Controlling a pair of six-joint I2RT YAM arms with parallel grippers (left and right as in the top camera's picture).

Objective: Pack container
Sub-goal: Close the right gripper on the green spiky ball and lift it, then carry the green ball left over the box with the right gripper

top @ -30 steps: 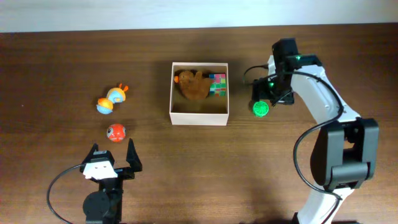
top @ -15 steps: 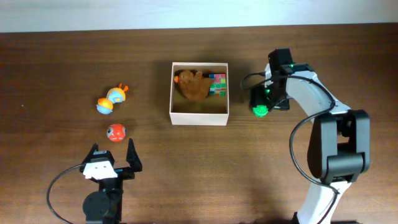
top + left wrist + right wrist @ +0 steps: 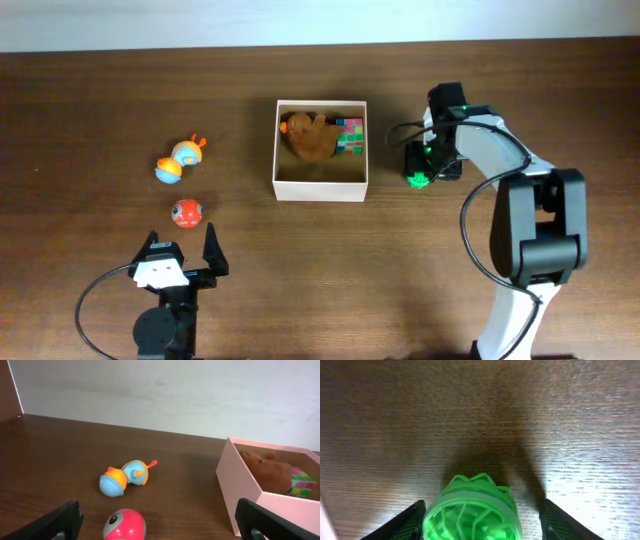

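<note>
The container [image 3: 320,190] is a white square box at the table's middle, also in the left wrist view [image 3: 240,485]. It holds a brown plush [image 3: 312,138] and a multicoloured cube [image 3: 350,137]. My right gripper [image 3: 425,168] is open just right of the box, down over a green openwork toy [image 3: 416,180]. In the right wrist view the green toy [image 3: 472,510] sits between the fingers of the gripper [image 3: 480,522], with a gap on the right side only. My left gripper [image 3: 182,248] is open and empty near the front, just in front of a red ball [image 3: 186,212].
A blue and orange toy [image 3: 178,160] lies left of the box, also in the left wrist view [image 3: 122,477]. The red ball [image 3: 125,524] lies between my left fingers' line of sight. A white wall runs along the table's far edge.
My right gripper has come in and down over the green toy, which now lies between its fingers. The left arm and the other toys have not moved.
</note>
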